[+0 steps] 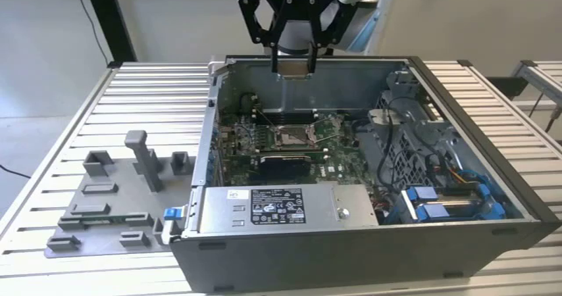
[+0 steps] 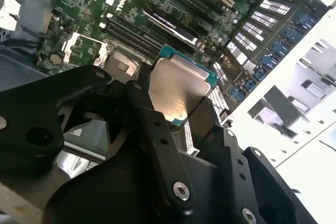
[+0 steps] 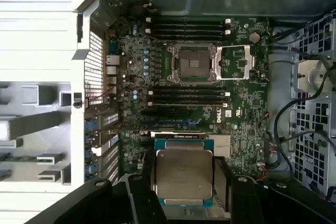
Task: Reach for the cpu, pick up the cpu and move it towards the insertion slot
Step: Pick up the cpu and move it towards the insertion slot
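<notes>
The cpu [image 3: 184, 173] is a thin square chip with a pale metallic top and a green rim, and my gripper [image 3: 184, 182] is shut on it. Both wrist views show the chip [image 2: 177, 88] clamped between the black fingers [image 2: 157, 129]. In the exterior view the gripper [image 1: 293, 71] hangs above the far wall of the open computer case [image 1: 351, 256], well above the board. The insertion slot [image 1: 294, 136] lies on the green board below, its silver frame open around a dark centre. In the first wrist view the insertion slot [image 3: 190, 62] sits apart from the held chip.
A grey fixture plate [image 1: 114, 200] with upright blocks lies on the slatted table at the exterior view's left. Inside the case are a power supply [image 1: 272, 207], blue drive brackets [image 1: 448, 204], cables [image 3: 283, 114] and black memory slots [image 3: 189, 98].
</notes>
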